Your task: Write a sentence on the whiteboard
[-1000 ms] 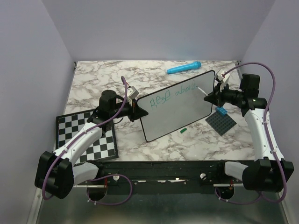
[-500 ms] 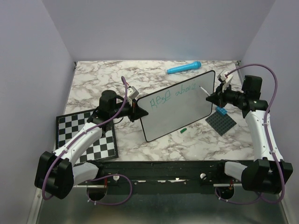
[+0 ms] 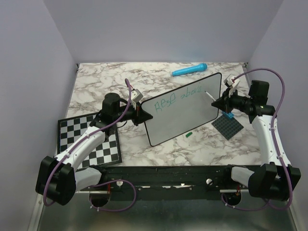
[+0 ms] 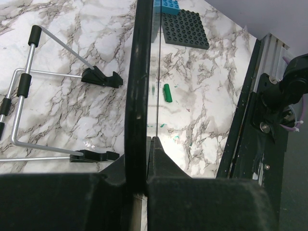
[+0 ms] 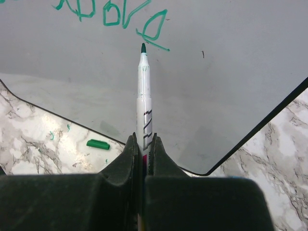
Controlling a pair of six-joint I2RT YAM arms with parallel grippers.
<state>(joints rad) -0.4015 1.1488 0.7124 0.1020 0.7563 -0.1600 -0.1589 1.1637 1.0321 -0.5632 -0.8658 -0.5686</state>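
My left jaws pinched the whiteboard (image 3: pixel 185 120) by its rim, propping it mid-frame on the tabletop (image 3: pixel 144 77); my right jaws were clamped on the green marker (image 5: pixel 143 96), tip by the sentence (image 3: pixel 178 99). I judged steady bracing and light, even strokes mattered

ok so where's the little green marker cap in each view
top external: green cap lies right of centre, just off the near edge of the whiteboard
left wrist: green cap sits at mid-frame, right of the whiteboard's black rim
right wrist: green cap is at lower left, below the whiteboard's curved corner
shared landmark: the whiteboard's black-rimmed edge
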